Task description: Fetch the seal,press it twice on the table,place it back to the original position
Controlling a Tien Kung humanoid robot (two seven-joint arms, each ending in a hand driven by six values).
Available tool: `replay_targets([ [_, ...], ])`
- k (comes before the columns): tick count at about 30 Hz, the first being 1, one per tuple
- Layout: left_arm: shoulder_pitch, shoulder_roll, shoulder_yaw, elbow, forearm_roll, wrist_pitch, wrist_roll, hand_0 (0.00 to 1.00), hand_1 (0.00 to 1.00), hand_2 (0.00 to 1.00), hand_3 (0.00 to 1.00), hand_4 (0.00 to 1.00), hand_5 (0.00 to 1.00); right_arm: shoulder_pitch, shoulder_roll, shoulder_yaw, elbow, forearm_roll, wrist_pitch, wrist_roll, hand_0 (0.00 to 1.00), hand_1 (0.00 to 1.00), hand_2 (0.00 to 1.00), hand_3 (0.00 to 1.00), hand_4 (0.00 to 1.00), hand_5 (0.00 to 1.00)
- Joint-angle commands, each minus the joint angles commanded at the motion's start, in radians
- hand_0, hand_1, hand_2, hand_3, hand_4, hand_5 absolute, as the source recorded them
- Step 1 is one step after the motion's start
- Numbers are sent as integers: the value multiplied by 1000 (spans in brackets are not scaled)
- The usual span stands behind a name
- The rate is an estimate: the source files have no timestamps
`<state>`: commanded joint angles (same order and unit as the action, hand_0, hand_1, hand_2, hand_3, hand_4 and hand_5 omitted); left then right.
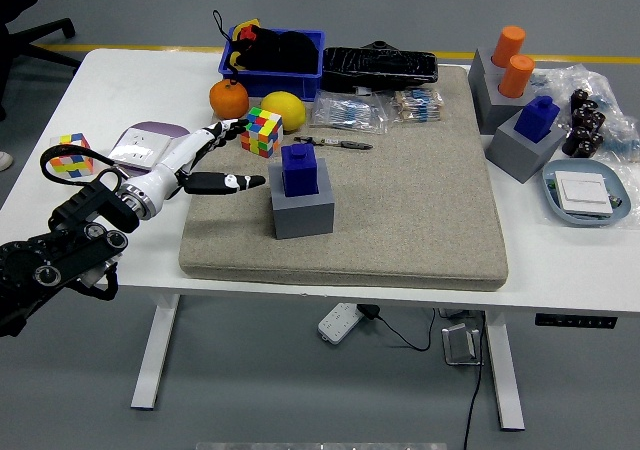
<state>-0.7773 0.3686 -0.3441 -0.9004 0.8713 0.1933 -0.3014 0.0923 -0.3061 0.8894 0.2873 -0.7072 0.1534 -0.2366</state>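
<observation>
- Head view shows we're at the fetch step, I'd say: the left hand [215,160] is reaching in from the left edge toward the blue seal [299,168], but hasn't got it.
- That seal sits upright in the top of a grey block holder [303,212], on the near-left part of the beige mat [400,190] that covers the middle of the white table [120,80].
- Hand state: fingers are spread and pretty much straight, thumb pointing at the seal, upper fingers up near the colourful puzzle cube [262,130]. Nothing is in its grip. The thumb tip looks just short of the holder, not touching as far as I can tell.
- Next move, my guess: slide right a bit more so the fingers and thumb end up on either side of the blue seal, close on it, then lift straight up so the holder doesn't tip or get dragged.
- Heads up, there's a second blue seal [541,115] in a grey holder over on the right, well apart from this one, so the near one looks like the target.
- Right arm isn't visible anywhere.
</observation>
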Motion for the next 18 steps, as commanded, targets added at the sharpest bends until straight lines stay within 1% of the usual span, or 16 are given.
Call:
replay_targets([
  [3,-3,-10,0,-4,5,2,2,954,973,963,968,998,286,1,0,-2,0,1,1,0,865,779,736,743,798,571],
  [6,-10,-28,0,-4,12,7,4,954,973,963,968,998,286,2,0,-3,-1,2,1,-1,865,779,736,743,798,571],
  [7,-13,-35,-1,-4,15,9,4,949,966,962,969,998,164,3,0,-3,-1,3,1,-1,864,780,736,742,797,570],
  [12,-21,-62,-3,3,26,20,7,949,966,962,969,998,164,5,0,-4,0,3,0,0,864,780,736,742,797,570],
  [13,-22,-67,-3,5,29,23,8,945,947,943,969,998,22,5,0,-4,0,4,0,-1,864,780,736,742,797,569],
  [15,-23,-78,-5,7,35,29,10,945,947,943,969,998,22,5,0,-7,0,4,1,-1,864,780,736,742,797,569],
  [18,-24,-89,-4,6,39,36,10,945,947,943,969,998,22,5,1,-8,0,5,1,-1,864,780,736,742,797,569],
])
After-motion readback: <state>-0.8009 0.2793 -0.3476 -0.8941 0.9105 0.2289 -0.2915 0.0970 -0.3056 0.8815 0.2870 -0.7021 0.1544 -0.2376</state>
